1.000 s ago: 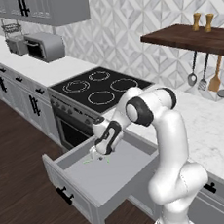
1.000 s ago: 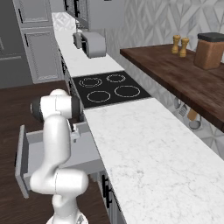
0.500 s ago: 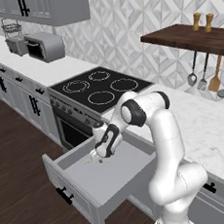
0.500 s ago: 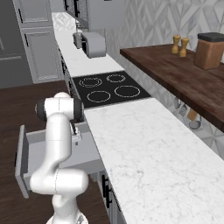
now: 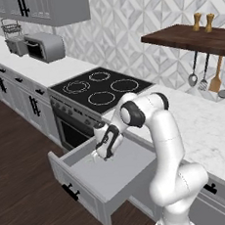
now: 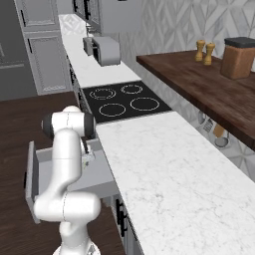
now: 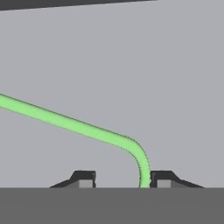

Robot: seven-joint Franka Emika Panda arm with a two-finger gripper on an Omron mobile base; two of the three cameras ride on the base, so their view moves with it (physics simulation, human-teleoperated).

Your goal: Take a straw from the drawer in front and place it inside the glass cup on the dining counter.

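Gripper (image 7: 121,178) hangs low inside the pulled-out light grey drawer (image 5: 111,176), jaws parted; the thin pale green bent straw (image 7: 74,125) lies on the drawer's floor, touching one fingertip (image 7: 162,178).

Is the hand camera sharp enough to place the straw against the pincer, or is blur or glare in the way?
Hand view: no glare, flat even light; the straw has slightly soft edges, its bent end beside one fingertip. Left base view: the pincer sits low in the drawer, faint shadow, straw too small to tell.
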